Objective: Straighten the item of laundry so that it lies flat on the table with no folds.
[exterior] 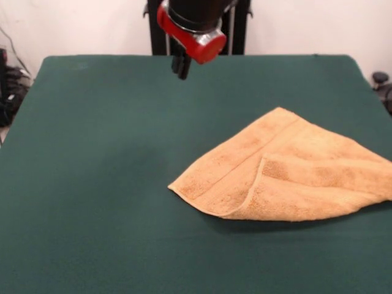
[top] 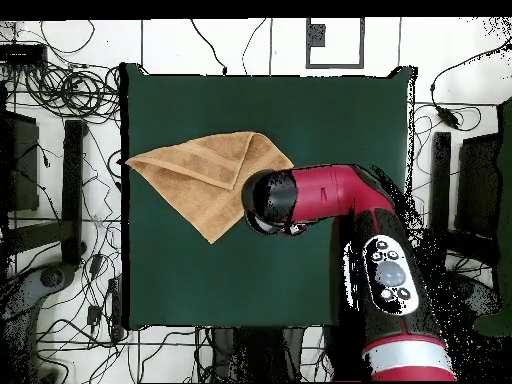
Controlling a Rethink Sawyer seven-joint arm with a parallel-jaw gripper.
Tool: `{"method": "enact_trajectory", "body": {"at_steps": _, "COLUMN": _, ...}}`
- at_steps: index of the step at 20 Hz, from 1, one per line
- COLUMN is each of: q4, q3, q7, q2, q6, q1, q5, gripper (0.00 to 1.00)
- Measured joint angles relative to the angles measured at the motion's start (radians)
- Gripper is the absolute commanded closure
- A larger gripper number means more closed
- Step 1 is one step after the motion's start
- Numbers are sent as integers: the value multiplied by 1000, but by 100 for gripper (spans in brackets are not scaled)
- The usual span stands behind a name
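Note:
The item of laundry (exterior: 288,171) is an orange-tan towel lying on the right part of the green table (exterior: 92,184). It forms a rough triangle, with one part folded over the rest along a woven border band. Its right corner reaches the picture's right edge. From overhead the towel (top: 205,175) lies at the table's (top: 330,120) left side, one corner at the table edge. My gripper (exterior: 182,68) hangs high over the far middle of the table, apart from the towel and holding nothing. In the overhead view the arm's red wrist (top: 275,200) hides it, next to the towel's right edge.
Cables (top: 60,90) and dark stands lie on the floor around the table. Dark equipment (exterior: 9,92) sits beyond the table's left edge in the front view.

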State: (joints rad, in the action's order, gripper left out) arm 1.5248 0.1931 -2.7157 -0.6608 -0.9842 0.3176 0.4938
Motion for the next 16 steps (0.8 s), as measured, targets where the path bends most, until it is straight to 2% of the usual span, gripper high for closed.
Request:
{"method": "enact_trajectory", "body": {"at_steps": 3, "q4": 3, "q3": 4, "q7": 10, "q2": -9, "q6": 33, "q1": 16, "q5": 5, "gripper": 100}}
{"method": "enact_trajectory", "body": {"at_steps": 12, "q4": 66, "q3": 6, "q7": 10, "q2": -7, "q6": 261, "q1": 21, "q5": 36, "gripper": 100}}
{"method": "enact_trajectory", "body": {"at_steps": 16, "q4": 95, "q3": 6, "q7": 10, "q2": -5, "q6": 322, "q1": 16, "q5": 54, "gripper": 100}}
